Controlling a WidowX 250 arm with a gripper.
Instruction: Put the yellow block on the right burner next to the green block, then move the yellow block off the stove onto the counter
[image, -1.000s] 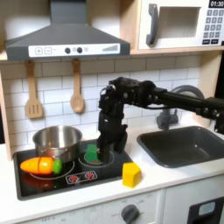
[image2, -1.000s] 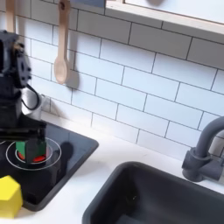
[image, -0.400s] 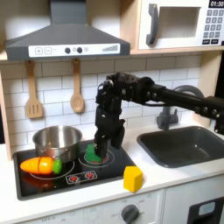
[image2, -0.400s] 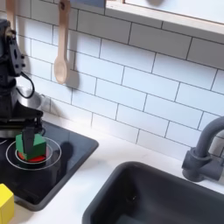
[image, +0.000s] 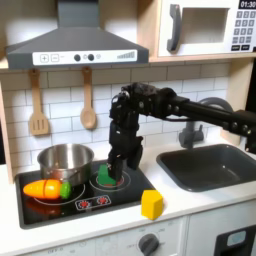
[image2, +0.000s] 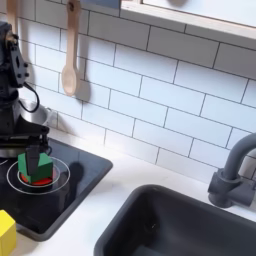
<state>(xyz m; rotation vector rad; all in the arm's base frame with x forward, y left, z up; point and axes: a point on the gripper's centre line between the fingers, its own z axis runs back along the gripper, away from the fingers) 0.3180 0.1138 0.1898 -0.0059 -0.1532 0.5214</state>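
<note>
The yellow block (image: 151, 204) lies on the white counter (image: 190, 200) just off the front right corner of the black stove (image: 85, 203). In the second exterior view the yellow block (image2: 4, 232) is cut by the left edge. The green block (image: 105, 177) sits on the stove's right burner, in both exterior views (image2: 30, 166). My gripper (image: 119, 168) hangs point-down right over the green block, one dark finger (image2: 38, 159) in front of it. It looks open and holds nothing.
A steel pot (image: 65, 160) stands at the stove's back left, and a toy carrot (image: 45, 189) lies on the left burner. The dark sink (image: 215, 165) and faucet (image2: 235, 170) are at the first exterior view's right. A spoon and a slotted spatula hang on the tile wall.
Over the last second my gripper rose a little, uncovering more of the green block. The yellow block sits slightly nearer the counter's front. Nothing has moved in the last 0.4 s.
</note>
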